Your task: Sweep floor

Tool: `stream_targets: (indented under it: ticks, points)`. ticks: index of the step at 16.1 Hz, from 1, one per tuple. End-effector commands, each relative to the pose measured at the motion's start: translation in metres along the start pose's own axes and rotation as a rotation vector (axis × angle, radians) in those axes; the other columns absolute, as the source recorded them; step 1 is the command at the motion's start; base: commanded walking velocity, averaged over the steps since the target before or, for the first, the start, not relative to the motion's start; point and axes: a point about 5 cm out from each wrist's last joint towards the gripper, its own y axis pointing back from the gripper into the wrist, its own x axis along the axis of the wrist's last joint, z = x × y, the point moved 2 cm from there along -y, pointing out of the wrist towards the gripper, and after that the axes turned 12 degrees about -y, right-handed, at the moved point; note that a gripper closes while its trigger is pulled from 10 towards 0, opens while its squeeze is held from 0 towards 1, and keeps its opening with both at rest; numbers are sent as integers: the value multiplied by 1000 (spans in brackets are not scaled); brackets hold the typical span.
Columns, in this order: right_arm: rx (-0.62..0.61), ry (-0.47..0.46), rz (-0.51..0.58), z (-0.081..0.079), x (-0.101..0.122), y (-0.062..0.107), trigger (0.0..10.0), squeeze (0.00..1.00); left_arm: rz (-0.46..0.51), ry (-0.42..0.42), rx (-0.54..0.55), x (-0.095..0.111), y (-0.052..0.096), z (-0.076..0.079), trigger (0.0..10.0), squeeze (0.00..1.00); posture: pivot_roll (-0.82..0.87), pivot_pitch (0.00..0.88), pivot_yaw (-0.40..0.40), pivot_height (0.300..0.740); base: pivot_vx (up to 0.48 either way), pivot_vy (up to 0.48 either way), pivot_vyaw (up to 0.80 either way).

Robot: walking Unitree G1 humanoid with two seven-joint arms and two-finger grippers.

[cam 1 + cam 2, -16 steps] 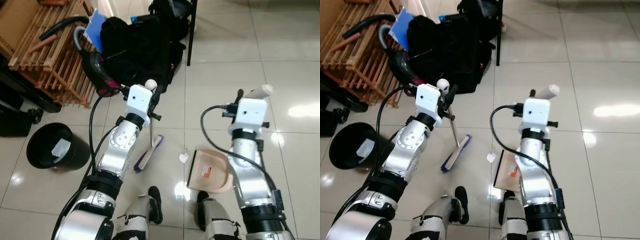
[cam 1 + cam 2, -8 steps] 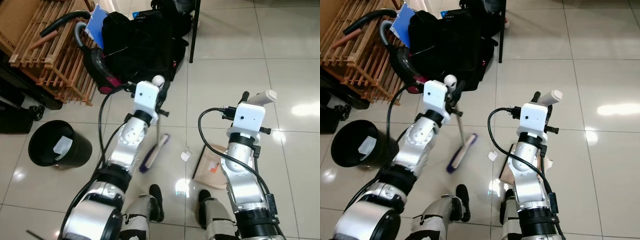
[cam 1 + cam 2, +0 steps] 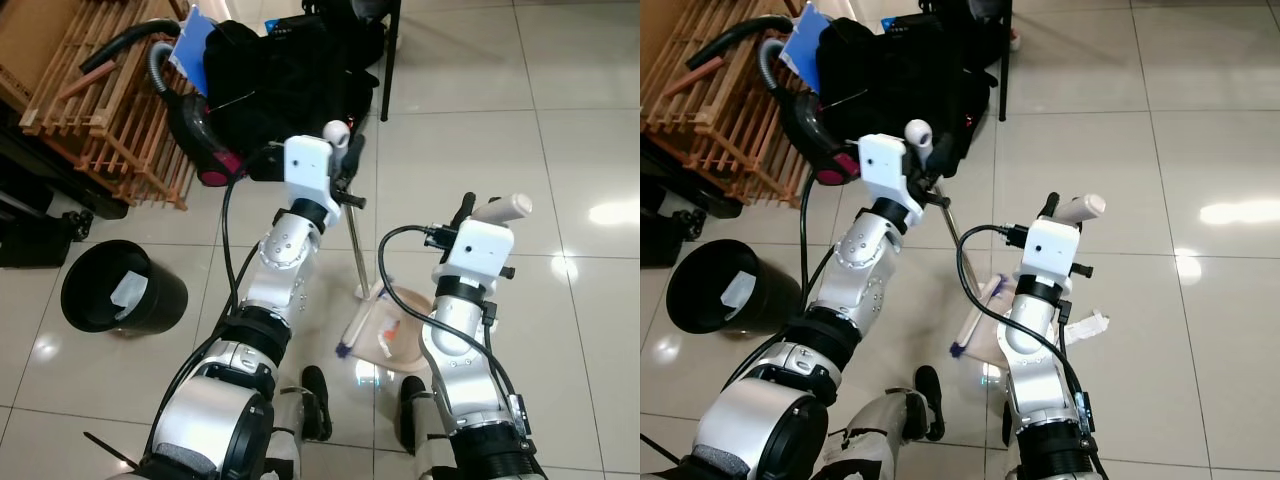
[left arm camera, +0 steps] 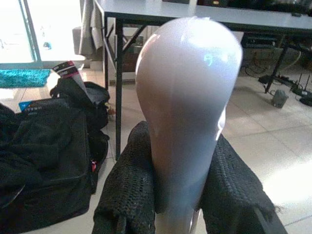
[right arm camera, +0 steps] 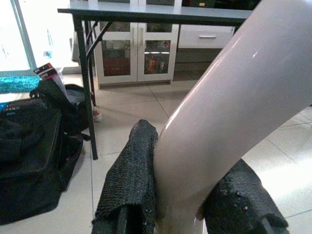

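My left gripper (image 3: 347, 168) is shut on the white rounded top of the broom handle (image 3: 336, 131), which also sits between its black fingers (image 4: 127, 191) in the left wrist view. The thin shaft (image 3: 354, 240) slants down to the brush head (image 3: 352, 330), whose purple bristles rest at the mouth of the beige dustpan (image 3: 397, 327). My right gripper (image 3: 470, 210) is shut on the dustpan's white handle (image 5: 229, 117), and the pan lies on the tiles under that arm. A small white scrap (image 3: 364, 292) sits at the pan's edge by the shaft.
A black bin (image 3: 120, 296) with paper inside stands to the left. Behind it are a wooden slatted rack (image 3: 95, 95), a red and black vacuum cleaner (image 3: 205, 150), black bags (image 3: 285, 75) and a black table leg (image 3: 389, 60). White crumpled paper (image 3: 1087, 325) lies on open tiles to the right.
The broom head has swept rightwards across the tiles to the dustpan's mouth, pushing the white scrap with it. My left arm reached right, and the camera shifted a little.
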Motion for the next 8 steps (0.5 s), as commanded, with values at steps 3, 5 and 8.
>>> stream_targets:
  ticks: [3, 5, 8]
  points:
    - [1, -60, -29, -13, -7, 9, 10000, 0, 84, 197, -23, 23, -12, 18, 10000, 0, 60, 359, 167, 740, 0, 0, 0]
    - [-2, -60, -28, -11, -8, 5, 10000, 0, 141, 271, -77, 41, -17, 27, 10000, 0, 61, 353, 166, 740, 0, 0, 0]
    - [-4, -53, -34, -9, -10, 0, 10000, 0, 205, 265, -219, 61, -14, 41, 10000, 0, 75, 360, 159, 740, 0, 0, 0]
